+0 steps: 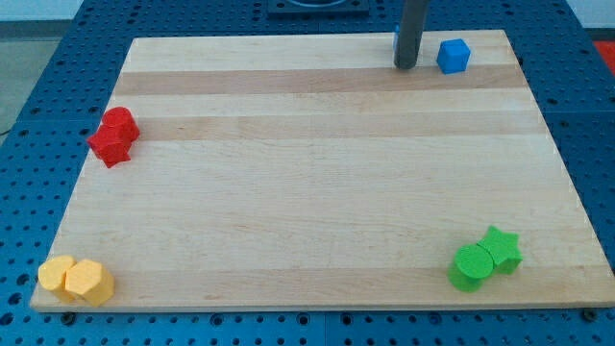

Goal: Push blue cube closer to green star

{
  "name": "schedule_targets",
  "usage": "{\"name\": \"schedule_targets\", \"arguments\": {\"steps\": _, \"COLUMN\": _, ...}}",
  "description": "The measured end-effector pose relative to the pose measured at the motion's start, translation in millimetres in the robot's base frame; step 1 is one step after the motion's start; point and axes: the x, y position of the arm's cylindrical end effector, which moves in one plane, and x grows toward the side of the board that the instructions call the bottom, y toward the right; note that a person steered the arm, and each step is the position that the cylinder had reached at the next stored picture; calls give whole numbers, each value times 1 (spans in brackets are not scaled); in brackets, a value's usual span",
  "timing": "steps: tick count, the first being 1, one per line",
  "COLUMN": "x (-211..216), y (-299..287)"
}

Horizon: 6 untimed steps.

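The blue cube sits near the view's top right edge of the wooden board. The green star lies at the view's bottom right, touching a green cylinder on its left. My tip rests on the board just left of the blue cube, with a small gap between them. A second blue block shows as a sliver behind the rod; its shape is hidden.
A red star-like block and a red cylinder-like block huddle at the view's left edge. Two yellow blocks sit at the bottom left corner. A blue perforated table surrounds the board.
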Motion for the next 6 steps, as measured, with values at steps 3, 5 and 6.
{"name": "schedule_targets", "arguments": {"steps": 3, "x": -27, "y": 40}}
{"name": "schedule_targets", "arguments": {"steps": 5, "x": 35, "y": 29}}
{"name": "schedule_targets", "arguments": {"steps": 6, "x": 17, "y": 27}}
